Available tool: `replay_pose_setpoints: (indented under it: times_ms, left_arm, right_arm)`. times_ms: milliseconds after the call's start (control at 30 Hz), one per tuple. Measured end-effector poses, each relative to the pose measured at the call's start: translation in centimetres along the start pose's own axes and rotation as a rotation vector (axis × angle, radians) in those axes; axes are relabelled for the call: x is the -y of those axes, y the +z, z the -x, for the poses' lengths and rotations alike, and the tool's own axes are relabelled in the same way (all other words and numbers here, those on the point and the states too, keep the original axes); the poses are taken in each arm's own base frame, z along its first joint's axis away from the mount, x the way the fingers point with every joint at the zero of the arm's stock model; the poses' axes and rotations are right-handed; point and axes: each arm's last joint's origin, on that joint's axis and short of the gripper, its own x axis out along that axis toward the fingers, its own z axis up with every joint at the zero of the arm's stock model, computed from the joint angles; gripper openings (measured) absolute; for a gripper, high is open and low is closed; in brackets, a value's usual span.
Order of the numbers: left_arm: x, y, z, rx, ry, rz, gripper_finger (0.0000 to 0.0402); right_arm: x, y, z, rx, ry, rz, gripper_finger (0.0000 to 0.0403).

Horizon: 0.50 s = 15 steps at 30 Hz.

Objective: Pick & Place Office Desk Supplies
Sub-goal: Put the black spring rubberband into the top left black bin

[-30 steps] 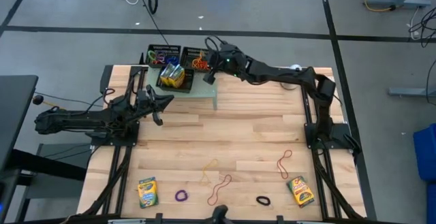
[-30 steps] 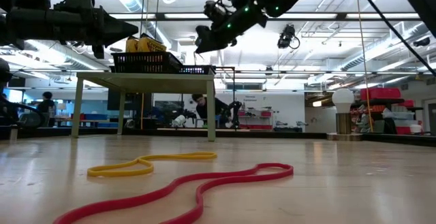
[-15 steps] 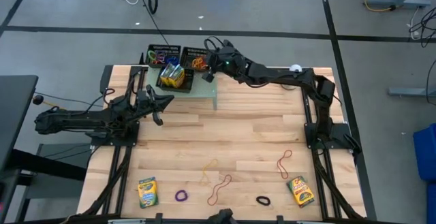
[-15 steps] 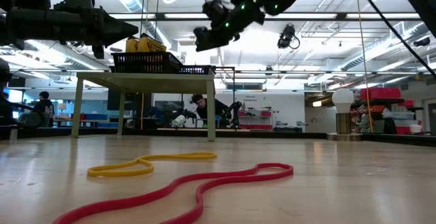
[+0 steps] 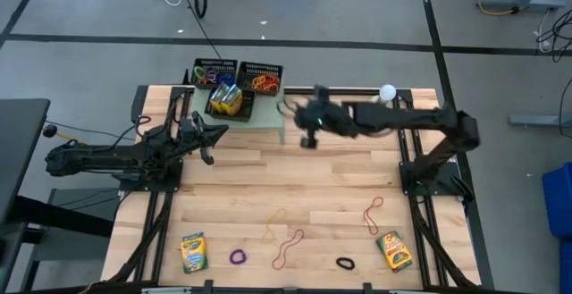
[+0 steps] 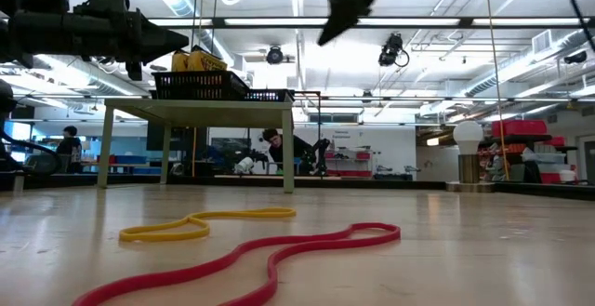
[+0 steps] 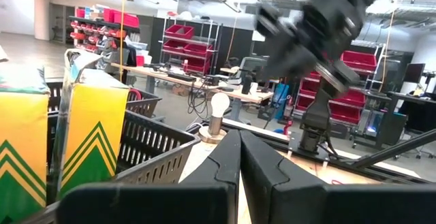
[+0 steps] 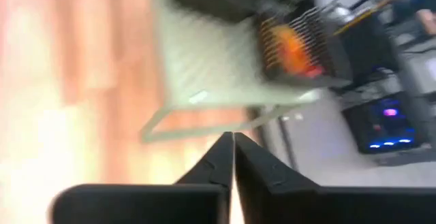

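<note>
Two yellow-and-green crayon boxes are lying flat near the front edge of the wood surface, one front-left (image 5: 192, 252), one front-right (image 5: 393, 250), well apart. Btwn them, loose rubber bands are lying scattered: tan (image 5: 273, 223), red (image 5: 287, 248), purple (image 5: 238, 257), black (image 5: 345, 263), another red (image 5: 373, 214). More crayon boxes (image 5: 226, 99) are standing in a back tray w/ more bands (image 5: 263, 82) alongside.

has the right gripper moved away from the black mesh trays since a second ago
Yes. In the high view the right gripper has swung off the black mesh trays, toward the middle of the wood surface, fingers shut and empty.
</note>
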Motion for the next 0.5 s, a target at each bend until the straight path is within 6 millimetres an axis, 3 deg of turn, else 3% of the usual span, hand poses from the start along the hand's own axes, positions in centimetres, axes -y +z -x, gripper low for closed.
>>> replay_pose_setpoints:
  times_ms: [67,300,500]
  left_arm:
    - [0.0,0.0,0.0,-0.001,0.0,0.0,0.0011]
    - [0.0,0.0,0.0,-0.001,0.0,0.0,0.0011]
    - [0.0,0.0,0.0,0.0,0.0,0.0,0.0011]
  right_arm:
    - [-2.2,-1.7,0.9,-0.02,0.046,0.008,0.0008]
    - [-9.8,-7.2,4.5,-0.073,0.162,0.015,0.002]
    - [-14.6,-8.7,7.6,-0.068,0.262,-0.067,0.0009]
